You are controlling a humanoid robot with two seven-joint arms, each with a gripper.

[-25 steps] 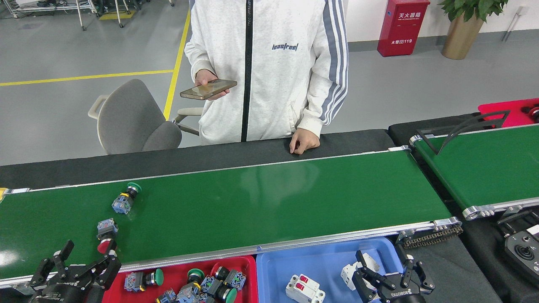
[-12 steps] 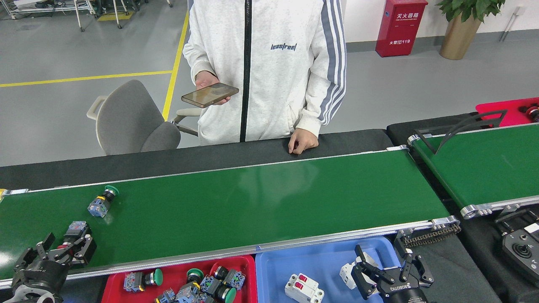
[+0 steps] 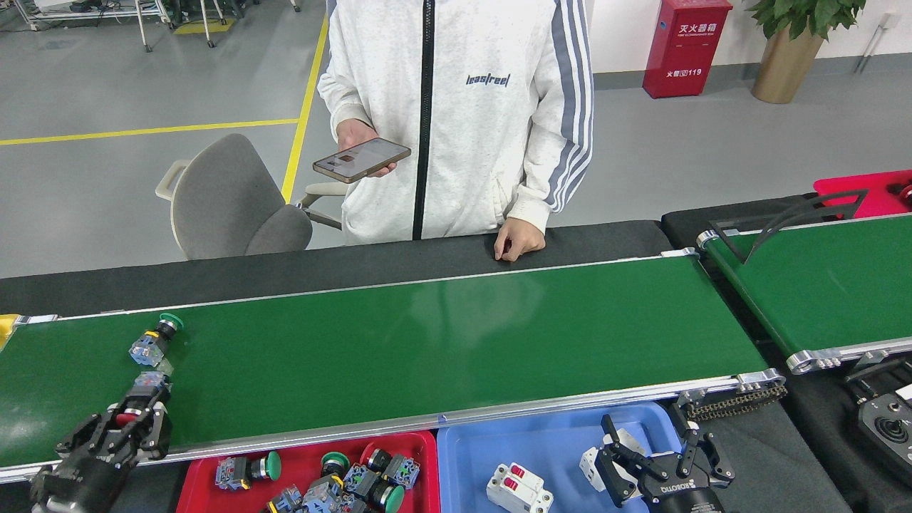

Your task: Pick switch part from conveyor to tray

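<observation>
Item: red-capped switch [image 3: 139, 399], on the conveyor [image 3: 442, 342] near its front rail, left end. Left gripper [image 3: 125, 431]: fingers closed round the switch, grip looks taken. Your step: lift straight up before swinging, clear the rail, then carry right to the red tray [image 3: 306, 456] and release low among the switches there. Green-capped switch [image 3: 153, 342]: just behind, apart; avoid brushing it. Right gripper [image 3: 659, 463]: fingers apart, idle over the blue tray [image 3: 541, 442].
</observation>
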